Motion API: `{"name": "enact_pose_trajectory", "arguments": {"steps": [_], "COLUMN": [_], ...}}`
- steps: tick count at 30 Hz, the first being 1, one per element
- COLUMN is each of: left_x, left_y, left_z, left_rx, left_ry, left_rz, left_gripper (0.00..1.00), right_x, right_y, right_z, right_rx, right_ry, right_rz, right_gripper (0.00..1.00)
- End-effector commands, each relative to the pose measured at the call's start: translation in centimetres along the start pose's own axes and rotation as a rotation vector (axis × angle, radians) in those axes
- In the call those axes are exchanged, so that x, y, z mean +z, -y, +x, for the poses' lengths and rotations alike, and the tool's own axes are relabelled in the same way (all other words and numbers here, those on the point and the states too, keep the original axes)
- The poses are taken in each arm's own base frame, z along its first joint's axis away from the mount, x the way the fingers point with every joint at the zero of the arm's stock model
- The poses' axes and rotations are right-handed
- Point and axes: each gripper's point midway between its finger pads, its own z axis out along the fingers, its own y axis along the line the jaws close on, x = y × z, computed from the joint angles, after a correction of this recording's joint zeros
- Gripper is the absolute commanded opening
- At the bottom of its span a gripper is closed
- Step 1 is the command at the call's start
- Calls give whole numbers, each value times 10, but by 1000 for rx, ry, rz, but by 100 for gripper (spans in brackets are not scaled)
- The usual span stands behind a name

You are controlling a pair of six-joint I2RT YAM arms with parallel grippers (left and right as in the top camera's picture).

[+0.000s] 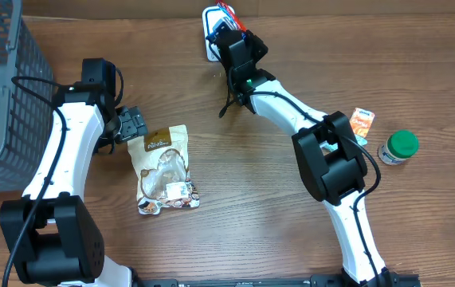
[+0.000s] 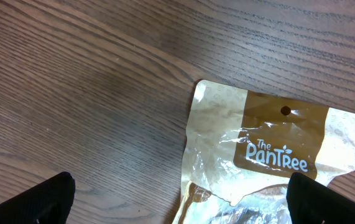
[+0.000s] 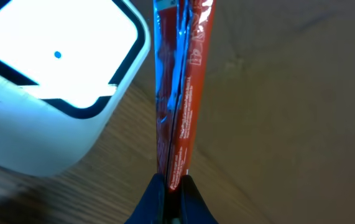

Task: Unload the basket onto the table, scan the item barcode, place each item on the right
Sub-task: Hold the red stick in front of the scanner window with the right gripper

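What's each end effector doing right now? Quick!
Left end effector: open, empty, by the snack pouch.
Right end effector: shut on the red packet.

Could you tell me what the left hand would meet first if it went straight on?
Probably the header end of the PanTree pouch, lying just ahead of the open left hand; depth is unclear.

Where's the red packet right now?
The red packet is pinched in the right claw, beside the white scanner, top centre in the overhead view.
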Motion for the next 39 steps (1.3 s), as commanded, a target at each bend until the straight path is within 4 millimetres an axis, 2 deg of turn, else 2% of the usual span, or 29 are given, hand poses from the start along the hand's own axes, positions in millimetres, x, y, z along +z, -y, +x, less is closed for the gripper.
{"name": "enact_pose_trajectory", "arguments": {"steps": [1,8,16,24,31,35,39], "left_x": [-7,-7,-7,-7,-7,-7,-7], "left_y": [-2,-2,-2,-2,-2,-2,-2], "left_z": [-4,-4,-4,-4,-4,-4,-4], "left_rx": [3,3,3,3,3,3,3], "left_ry": [26,25,25,26,25,25,26], "left_rz": [-4,-4,-4,-4,-4,-4,-4], "left_gripper": [100,100,100,100,100,100,100], "right_x": [10,16,22,12,7,7,-2], "right_y": [1,-5,-18,-27,-33,-30,-9], "right_z": [13,23,42,24,20,22,10], "right_rx": [-152,-217,-387,-427,-436,-462,-368], "right_ry": [-46,-76,-143,-102,-98,-117,-105], "right_rz": [69,91,99,108,106,117,153], "right_gripper": [4,3,3,4,3,3,3]}}
